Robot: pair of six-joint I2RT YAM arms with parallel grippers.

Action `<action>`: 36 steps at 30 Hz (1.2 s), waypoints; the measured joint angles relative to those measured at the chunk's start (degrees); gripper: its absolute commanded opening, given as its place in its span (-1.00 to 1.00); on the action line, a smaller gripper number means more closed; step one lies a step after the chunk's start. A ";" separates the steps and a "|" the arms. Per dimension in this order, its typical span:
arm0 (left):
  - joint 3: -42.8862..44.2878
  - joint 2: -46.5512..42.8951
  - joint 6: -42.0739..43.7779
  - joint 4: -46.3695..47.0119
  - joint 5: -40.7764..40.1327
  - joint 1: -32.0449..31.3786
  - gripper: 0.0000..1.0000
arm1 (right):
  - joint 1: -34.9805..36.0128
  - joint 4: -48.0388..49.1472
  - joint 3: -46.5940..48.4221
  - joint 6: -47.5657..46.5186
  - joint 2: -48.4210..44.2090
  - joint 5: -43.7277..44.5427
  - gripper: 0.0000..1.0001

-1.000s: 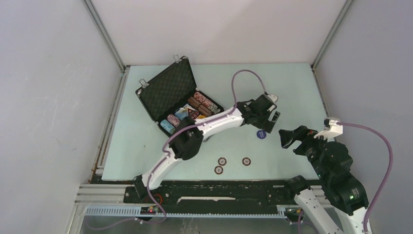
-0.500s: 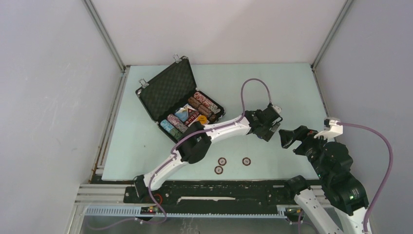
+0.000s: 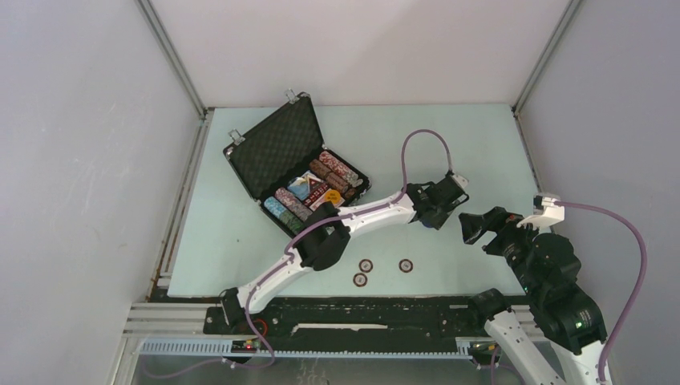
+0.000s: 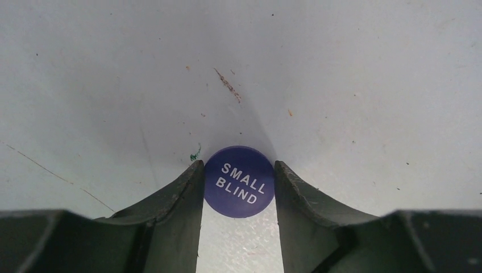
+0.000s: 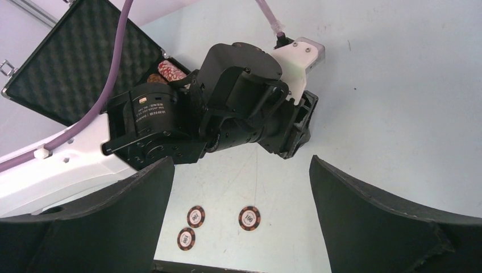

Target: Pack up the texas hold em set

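Black briefcase point(image 3: 273, 148) lies open at the worktop's point(image 3: 481, 136) far left, long axis running near-left to far-right, lid tipped back leftward. Mid-worktop, the left claw point(image 4: 239, 170) pinches the flat blue SMALL BLIND button point(image 4: 239, 185) by its edges. Rightmost, the right claw point(image 5: 239, 165) hovers wide open, empty.

Your left gripper point(image 4: 239, 166) has a blue button point(image 4: 239, 182) marked SMALL BLIND sitting right between its fingers point(image 4: 181, 196), and both look pressed up against its edges. The button's lying flat on the pale table point(image 4: 352, 85), which has a few scratches and specks.
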 measured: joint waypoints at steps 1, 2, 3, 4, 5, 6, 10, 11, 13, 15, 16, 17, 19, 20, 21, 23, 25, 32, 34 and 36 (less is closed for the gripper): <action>0.02 0.00 0.04 0.07 -0.02 0.00 -0.11 | 0.00 0.00 0.00 0.00 0.00 0.00 0.99; 0.02 0.00 0.20 0.07 -0.02 0.02 -0.15 | 0.00 0.00 0.00 0.00 0.00 0.00 0.99; 0.02 -0.02 0.33 0.07 0.00 0.04 -0.17 | 0.00 0.00 0.00 0.02 0.00 0.00 0.99; 0.02 -0.04 0.44 0.07 0.04 0.17 -0.17 | 0.00 0.00 0.00 0.02 0.00 0.00 0.99; 0.02 -0.13 0.44 -0.02 0.17 0.31 -0.13 | 0.00 0.00 0.00 0.00 0.00 0.00 0.99; 0.00 -0.24 0.44 -0.22 0.39 0.42 -0.05 | 0.00 0.00 0.00 0.00 0.00 0.00 0.99; -0.13 -0.96 0.48 -1.70 1.46 1.29 0.23 | 0.00 0.00 0.00 0.00 0.00 0.00 0.98; -0.35 -1.36 0.44 -1.81 1.70 1.57 0.26 | 0.00 0.00 0.00 0.02 0.00 0.00 0.98; -1.40 -2.71 0.37 -2.12 2.03 2.14 0.35 | 0.00 0.00 0.00 0.00 0.00 0.00 0.98; -2.54 -4.28 0.31 -2.38 2.14 2.56 0.43 | 0.00 0.00 0.00 0.00 0.00 0.00 0.98; -3.17 -4.98 0.13 -2.34 2.29 2.75 0.47 | 0.00 0.00 0.00 0.00 0.00 0.00 0.98; -3.93 -5.70 -0.11 -2.34 2.71 2.91 0.51 | 0.00 0.00 0.00 0.00 0.00 0.00 0.98; -5.31 -6.75 -0.55 -2.38 3.48 3.06 0.61 | 0.00 0.00 0.00 0.00 0.00 0.00 0.98; -6.23 -7.30 -1.01 -2.34 4.04 3.06 0.70 | 0.00 0.00 0.00 0.00 0.00 0.00 0.98; -7.02 -7.67 -1.33 -2.40 4.59 3.02 0.78 | 0.00 0.00 -0.02 0.00 0.00 -0.02 0.98; -8.52 -8.00 -2.12 -2.38 4.92 2.73 0.81 | 0.00 0.00 -0.02 0.00 0.00 -0.02 0.98; -9.70 -8.02 -3.04 -2.51 4.98 2.32 0.76 | 0.00 0.00 -0.02 0.00 0.00 -0.02 0.98; -10.32 -8.00 -4.79 -2.84 4.57 1.44 0.52 | 0.00 0.00 -0.02 0.00 0.00 -0.02 0.98; -10.23 -7.82 -5.09 -2.95 4.46 1.16 0.54 | 0.00 0.00 -0.02 0.00 0.00 -0.02 0.98; -10.01 -7.41 -5.20 -3.06 4.17 1.03 0.61 | 0.00 0.00 -0.02 0.00 0.00 -0.02 0.98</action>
